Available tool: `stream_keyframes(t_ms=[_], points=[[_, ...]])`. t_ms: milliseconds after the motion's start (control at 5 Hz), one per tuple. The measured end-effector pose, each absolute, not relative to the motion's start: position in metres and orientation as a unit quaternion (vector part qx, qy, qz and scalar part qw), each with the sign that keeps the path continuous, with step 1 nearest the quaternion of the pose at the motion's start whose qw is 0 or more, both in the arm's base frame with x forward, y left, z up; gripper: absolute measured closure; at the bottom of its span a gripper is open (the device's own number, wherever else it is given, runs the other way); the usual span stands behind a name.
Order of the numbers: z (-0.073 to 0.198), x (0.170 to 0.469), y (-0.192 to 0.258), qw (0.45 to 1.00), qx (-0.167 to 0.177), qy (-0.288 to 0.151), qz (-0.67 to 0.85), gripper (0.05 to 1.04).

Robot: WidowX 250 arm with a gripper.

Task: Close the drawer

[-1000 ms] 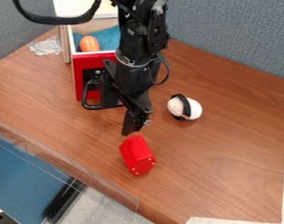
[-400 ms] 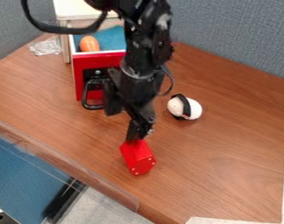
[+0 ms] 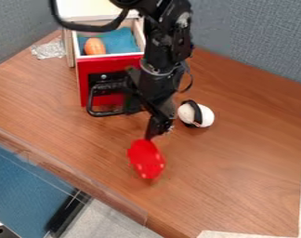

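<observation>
We see a brown wood-grain table (image 3: 240,172) against woven grey partitions (image 3: 258,37). The red-fronted wooden drawer (image 3: 100,67), blue-lined, stands open, an orange rounded toy (image 3: 94,46) inside; crumpled clear plastic (image 3: 49,49) lies near it. In front, the black gripper (image 3: 155,132) meets a red faceted block (image 3: 146,159); its opening and hold we can't tell. A black-banded white ball (image 3: 205,115) sits nearby.

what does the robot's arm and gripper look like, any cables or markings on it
The arm is black, built of chunky jointed segments, with a thick black cable looping off its upper part and a thinner one by the wrist. The gripper is black too.
</observation>
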State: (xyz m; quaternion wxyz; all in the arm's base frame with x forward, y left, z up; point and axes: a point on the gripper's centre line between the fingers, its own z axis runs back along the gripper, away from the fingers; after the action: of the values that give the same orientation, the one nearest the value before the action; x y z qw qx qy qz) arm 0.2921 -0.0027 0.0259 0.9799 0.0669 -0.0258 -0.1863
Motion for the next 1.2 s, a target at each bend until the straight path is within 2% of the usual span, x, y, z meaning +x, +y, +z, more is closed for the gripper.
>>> stream_keyframes(t_ms=[400, 800, 1200], points=[[0.024, 0.311, 0.034, 0.987, 0.064, -0.012, -0.145, 0.085], [0.039, 0.326, 0.059, 0.99, 0.064, -0.024, -0.125, 0.085], [0.039, 0.35, 0.08, 0.991, 0.074, -0.027, -0.105, 0.085]])
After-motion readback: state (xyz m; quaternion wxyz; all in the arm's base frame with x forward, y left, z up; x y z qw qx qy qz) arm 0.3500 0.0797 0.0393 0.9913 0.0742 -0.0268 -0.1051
